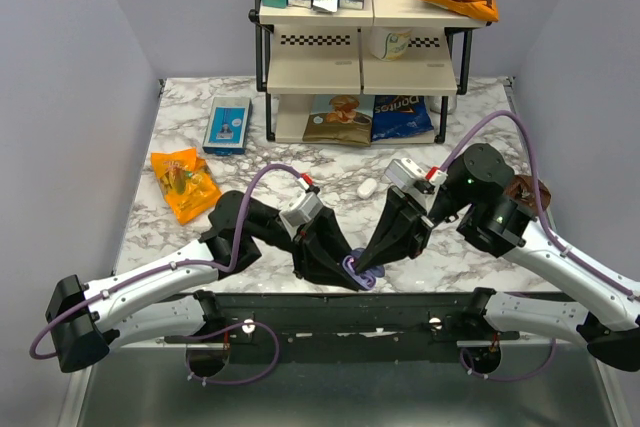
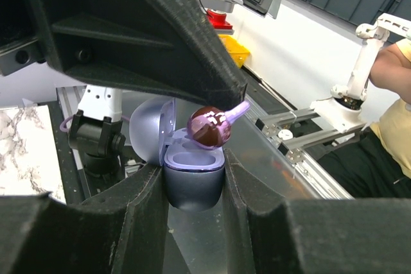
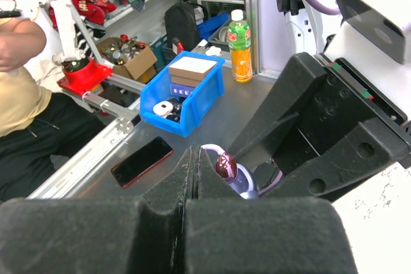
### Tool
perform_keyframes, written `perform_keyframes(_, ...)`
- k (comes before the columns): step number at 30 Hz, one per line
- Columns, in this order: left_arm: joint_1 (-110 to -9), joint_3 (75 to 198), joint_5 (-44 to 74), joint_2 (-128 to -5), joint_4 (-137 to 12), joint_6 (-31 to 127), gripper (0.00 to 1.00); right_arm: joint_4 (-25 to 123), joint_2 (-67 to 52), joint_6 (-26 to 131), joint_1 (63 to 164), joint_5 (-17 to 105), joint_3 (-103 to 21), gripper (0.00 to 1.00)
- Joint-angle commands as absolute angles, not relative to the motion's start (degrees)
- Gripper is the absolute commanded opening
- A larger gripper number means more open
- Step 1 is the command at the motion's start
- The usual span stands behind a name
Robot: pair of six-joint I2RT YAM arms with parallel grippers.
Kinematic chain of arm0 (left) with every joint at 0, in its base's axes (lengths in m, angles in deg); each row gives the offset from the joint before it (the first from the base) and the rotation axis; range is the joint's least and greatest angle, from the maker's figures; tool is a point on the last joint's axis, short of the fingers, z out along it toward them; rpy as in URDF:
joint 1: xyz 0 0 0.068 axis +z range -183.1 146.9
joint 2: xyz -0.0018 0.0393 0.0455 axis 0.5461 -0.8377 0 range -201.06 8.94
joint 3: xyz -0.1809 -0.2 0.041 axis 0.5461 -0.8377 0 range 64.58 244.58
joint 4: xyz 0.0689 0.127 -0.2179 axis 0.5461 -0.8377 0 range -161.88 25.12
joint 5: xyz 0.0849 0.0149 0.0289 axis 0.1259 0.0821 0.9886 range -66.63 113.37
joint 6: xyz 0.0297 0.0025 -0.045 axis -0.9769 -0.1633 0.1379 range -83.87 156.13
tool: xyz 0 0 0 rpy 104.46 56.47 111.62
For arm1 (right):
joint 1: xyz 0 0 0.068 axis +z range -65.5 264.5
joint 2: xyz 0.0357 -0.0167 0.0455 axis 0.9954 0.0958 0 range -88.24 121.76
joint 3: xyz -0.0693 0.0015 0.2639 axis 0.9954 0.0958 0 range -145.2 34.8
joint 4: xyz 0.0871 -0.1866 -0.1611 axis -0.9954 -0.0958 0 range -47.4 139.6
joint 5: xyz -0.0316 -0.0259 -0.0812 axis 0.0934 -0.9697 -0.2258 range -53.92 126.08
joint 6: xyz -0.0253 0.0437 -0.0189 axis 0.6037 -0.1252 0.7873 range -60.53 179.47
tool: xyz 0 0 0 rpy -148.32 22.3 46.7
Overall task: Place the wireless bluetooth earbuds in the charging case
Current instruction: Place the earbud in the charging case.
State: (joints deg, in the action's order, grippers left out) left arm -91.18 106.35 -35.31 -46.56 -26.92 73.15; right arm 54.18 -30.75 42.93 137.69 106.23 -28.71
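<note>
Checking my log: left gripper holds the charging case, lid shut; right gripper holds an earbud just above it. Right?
No: the lid is open, as the left wrist view shows. The left gripper holds the charging case, the right gripper an earbud just above it.

The charging case (image 2: 192, 174), round and glossy lavender-blue, stands upright with its hinged lid (image 2: 149, 131) swung open. It is squeezed between the fingers of the left end effector (image 2: 192, 190), near the middle of the surface's near edge. One lavender earbud (image 2: 210, 126) with a dark glossy face hangs tilted just over the case's paler well, pinched by the right end effector (image 3: 192, 158).
</note>
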Motion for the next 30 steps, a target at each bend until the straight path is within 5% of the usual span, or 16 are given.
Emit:
perform_keyframes(1, -91.90, 108.34, -34.02, -45.46, -24.80, 71.91, 0.00, 53.38, -30.41, 43.82, 137.85, 105.60, -27.96, 0.01)
perform_keyframes(30, -92.07, 109.31, -30.86, -43.88, -26.73, 69.88, 0.00, 37.40, -32.17, 54.10, 137.94, 98.49, -30.33, 0.01)
